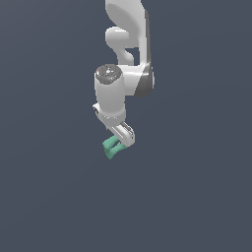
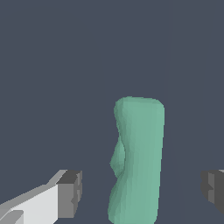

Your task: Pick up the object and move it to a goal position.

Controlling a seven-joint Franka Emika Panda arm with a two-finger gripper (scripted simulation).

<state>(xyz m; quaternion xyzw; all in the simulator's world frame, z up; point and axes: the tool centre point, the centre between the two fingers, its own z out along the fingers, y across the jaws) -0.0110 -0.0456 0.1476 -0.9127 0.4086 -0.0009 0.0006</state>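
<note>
The object (image 1: 110, 147) is a small teal-green chunky piece with a notch in one side. In the exterior view it sits just below the tip of my white gripper (image 1: 121, 139). In the wrist view the object (image 2: 138, 157) stands as a tall rounded block between my two fingers. The gripper (image 2: 142, 192) is open, and dark gaps show between the object and each grey fingertip (image 2: 70, 194). The other fingertip is at the picture's edge and stands farther from the object.
A plain dark grey-blue surface fills both views. The white arm (image 1: 123, 49) reaches down from the top of the exterior view.
</note>
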